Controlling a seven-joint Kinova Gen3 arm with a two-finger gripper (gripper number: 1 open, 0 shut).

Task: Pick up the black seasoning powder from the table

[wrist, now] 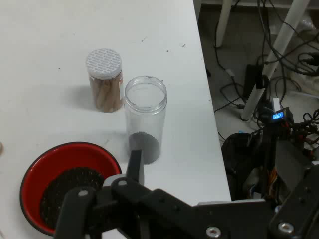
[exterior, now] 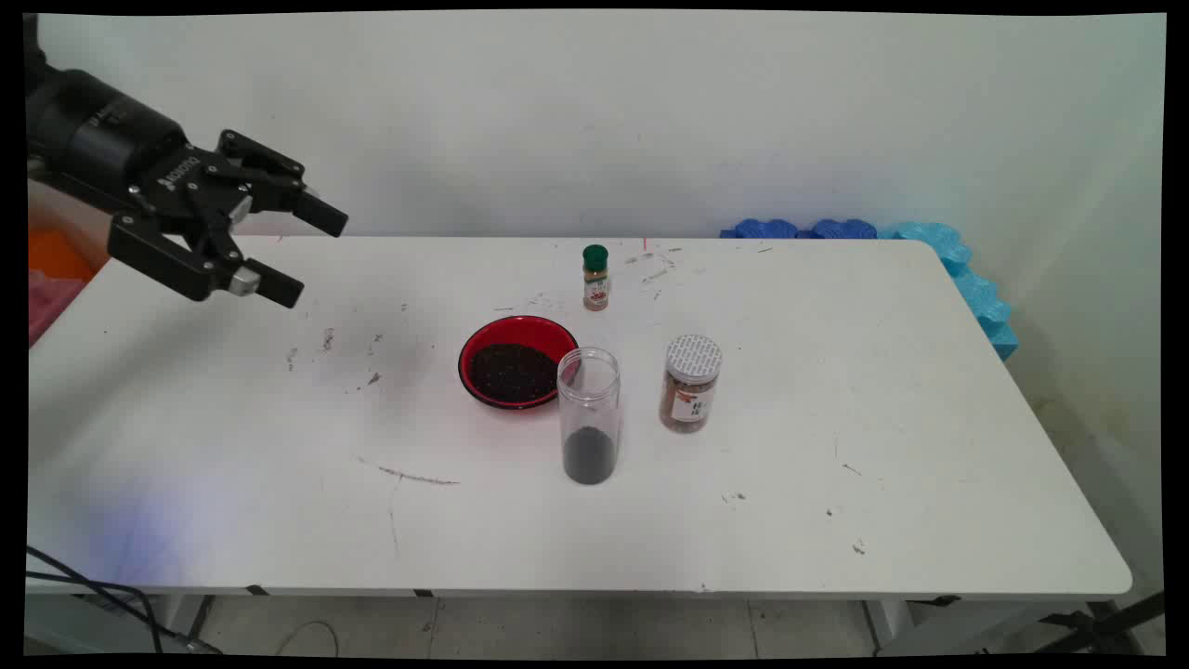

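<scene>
A: Where was the gripper (exterior: 297,251)?

B: Up at the table's (exterior: 836,520) left end, well apart from everything, holding nothing. Jaws spread wide.

A: And the containers?

B: Grouped mid-table. Red bowl (exterior: 483,346) held dark grains. Just beside it an open clear jar (exterior: 589,413), upright, with dark grains at its bottom only. Near that, a white-lidded jar (exterior: 691,383) of brown contents. Behind, a green-capped spice bottle (exterior: 595,278), closed.
</scene>
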